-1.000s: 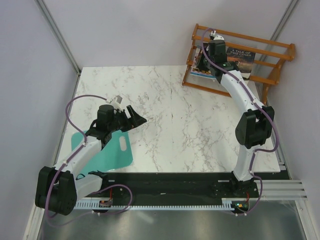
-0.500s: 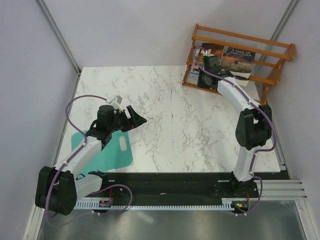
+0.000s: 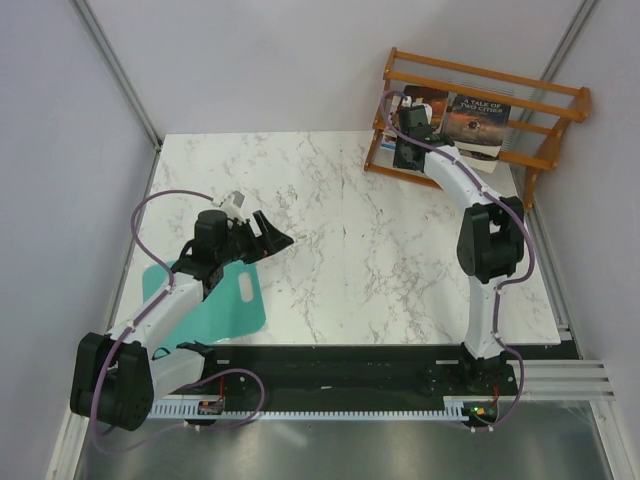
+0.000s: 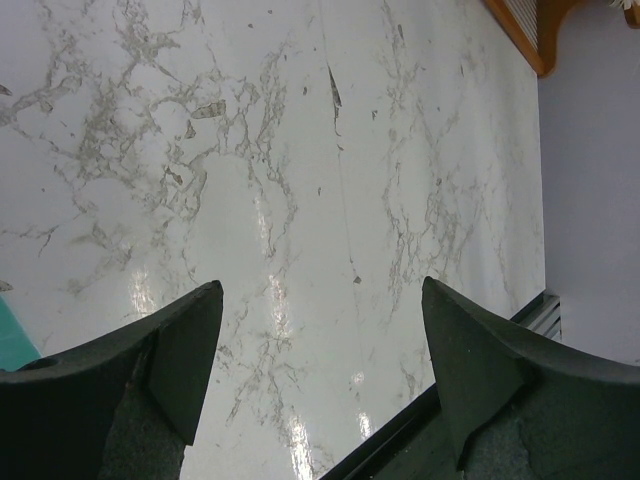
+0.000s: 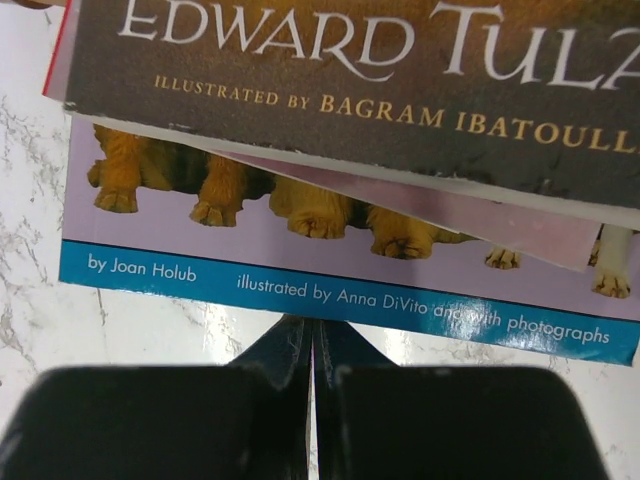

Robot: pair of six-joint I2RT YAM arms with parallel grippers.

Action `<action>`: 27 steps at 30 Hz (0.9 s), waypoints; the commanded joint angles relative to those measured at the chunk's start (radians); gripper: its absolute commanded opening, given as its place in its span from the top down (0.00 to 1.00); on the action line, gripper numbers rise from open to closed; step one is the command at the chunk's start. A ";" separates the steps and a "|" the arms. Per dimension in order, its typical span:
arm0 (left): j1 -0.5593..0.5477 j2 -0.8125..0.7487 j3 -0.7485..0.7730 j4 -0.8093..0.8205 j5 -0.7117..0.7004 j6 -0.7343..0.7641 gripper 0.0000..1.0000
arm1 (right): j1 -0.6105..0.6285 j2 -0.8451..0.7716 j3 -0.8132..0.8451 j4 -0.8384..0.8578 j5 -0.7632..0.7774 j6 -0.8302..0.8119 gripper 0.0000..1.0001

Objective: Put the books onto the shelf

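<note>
Dog book (image 5: 330, 262) reading "by Joan Holub", right pincer (image 5: 312, 330) closed, left pincer (image 4: 322, 300) spread wide

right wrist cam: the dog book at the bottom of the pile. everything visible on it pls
The dog book is a thin, glossy paperback. Its pale lilac cover shows brown furry dog legs and paws, and a blue band along the lower edge credits Joan Holub and Anna DiVito. It sits lowest in the pile, under a pink book and a dark book. The marble table shows below its edge. The shut right claw points at that edge; contact unclear.
</note>
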 commanded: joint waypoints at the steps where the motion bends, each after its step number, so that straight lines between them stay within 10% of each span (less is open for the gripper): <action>1: 0.006 -0.009 0.009 0.027 0.012 0.011 0.14 | 0.001 0.023 0.088 -0.001 0.074 -0.006 1.00; 22: 0.006 -0.018 0.003 0.013 0.003 0.019 0.14 | 0.001 -0.017 0.081 0.025 0.045 -0.015 1.00; 27: 0.006 -0.015 -0.001 0.016 0.006 0.021 0.13 | 0.002 -0.145 -0.046 0.068 -0.024 -0.039 0.81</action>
